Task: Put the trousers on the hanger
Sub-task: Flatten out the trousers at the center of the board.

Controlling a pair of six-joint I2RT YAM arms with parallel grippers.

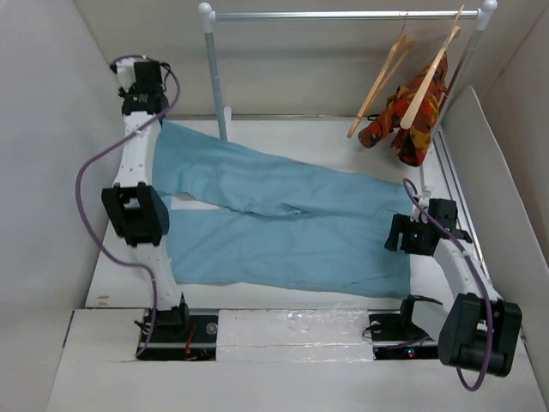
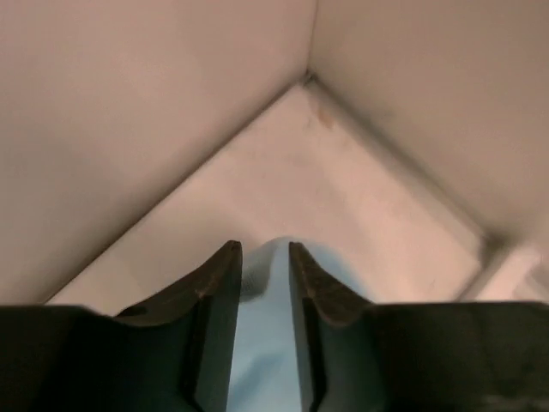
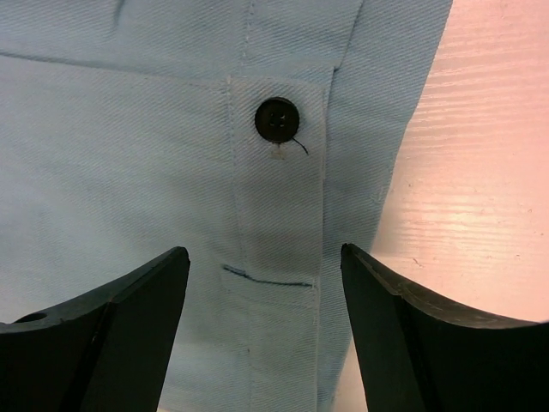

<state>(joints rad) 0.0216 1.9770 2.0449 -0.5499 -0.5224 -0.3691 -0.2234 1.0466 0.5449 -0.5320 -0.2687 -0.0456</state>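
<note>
The light-blue trousers (image 1: pixel 283 215) lie spread flat across the table, legs reaching the far left and waist at the right. My left gripper (image 1: pixel 146 107) sits at the far-left corner over the end of the upper leg. In the left wrist view its jaws (image 2: pixel 266 251) stand a narrow gap apart with the blue cloth (image 2: pixel 262 343) lying beyond them. My right gripper (image 1: pixel 395 233) hovers open over the waistband (image 3: pixel 171 129), its fingers (image 3: pixel 264 253) wide on either side of the fly, below a dark button (image 3: pixel 277 120). The bare wooden hanger (image 1: pixel 382 77) hangs on the rail at the back right.
A metal rail (image 1: pixel 343 15) on two posts (image 1: pixel 214 77) spans the back. A second wooden hanger (image 1: pixel 426 86) beside the first carries an orange-red patterned garment (image 1: pixel 412 120). White walls close in the table on the left, back and right.
</note>
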